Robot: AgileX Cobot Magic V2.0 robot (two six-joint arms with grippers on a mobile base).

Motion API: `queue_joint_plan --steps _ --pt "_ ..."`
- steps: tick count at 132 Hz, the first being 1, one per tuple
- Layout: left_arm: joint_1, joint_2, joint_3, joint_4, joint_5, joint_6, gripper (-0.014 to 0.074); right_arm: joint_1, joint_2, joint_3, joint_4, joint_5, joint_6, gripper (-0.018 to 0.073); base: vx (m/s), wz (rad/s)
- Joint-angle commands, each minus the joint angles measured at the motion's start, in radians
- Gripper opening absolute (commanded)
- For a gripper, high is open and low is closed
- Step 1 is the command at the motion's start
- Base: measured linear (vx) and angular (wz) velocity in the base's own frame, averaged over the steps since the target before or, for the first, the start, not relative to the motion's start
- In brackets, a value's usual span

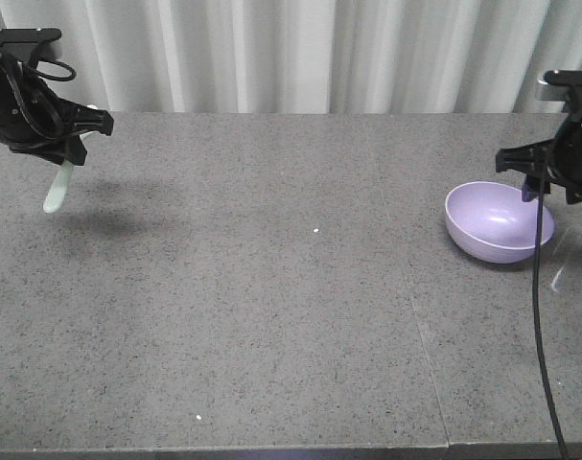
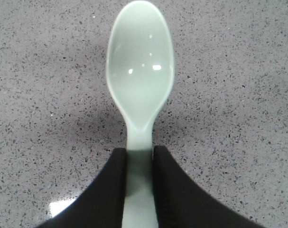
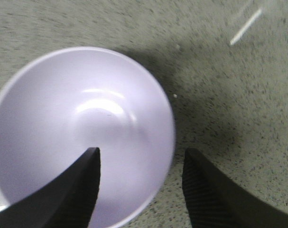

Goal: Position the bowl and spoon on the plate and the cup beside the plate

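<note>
Left gripper [image 1: 75, 144] pinching spoon [image 1: 58, 187] above tabletop [image 1: 271, 287] left edge; right gripper [image 3: 141, 156] spread above bowl [image 1: 497, 225] rim, right edge.

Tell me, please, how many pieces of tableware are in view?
2. The pale mint-green plastic spoon hangs in the left gripper; the round lavender plastic bowl sits on the grey table's right side. Others may lie off-frame.
</note>
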Motion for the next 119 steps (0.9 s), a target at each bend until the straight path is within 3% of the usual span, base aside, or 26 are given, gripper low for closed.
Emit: queue_joint_plan --steps 1,82,96,119 --pt "-0.006 -0.06 -0.027 -0.014 -0.043 0.0 -0.0008 -0.046 -0.007 -0.052 0.021 -0.004 -0.024 0.0393 0.0 0.0" --pt "-0.006 -0.057 -0.027 -0.014 -0.05 0.0 -0.0008 -0.059 0.153 -0.11 0.013 -0.094 -0.061 0.0379 0.0 0.0" --pt "-0.006 -0.057 -0.027 -0.014 -0.049 0.0 -0.0008 -0.059 0.175 -0.142 0.024 -0.092 -0.062 0.0315 0.0 0.0" --pt "-0.006 -0.057 -0.027 -0.014 -0.049 0.0 -0.0008 -0.059 0.189 -0.167 0.048 -0.098 -0.083 0.0116 0.0 0.0"
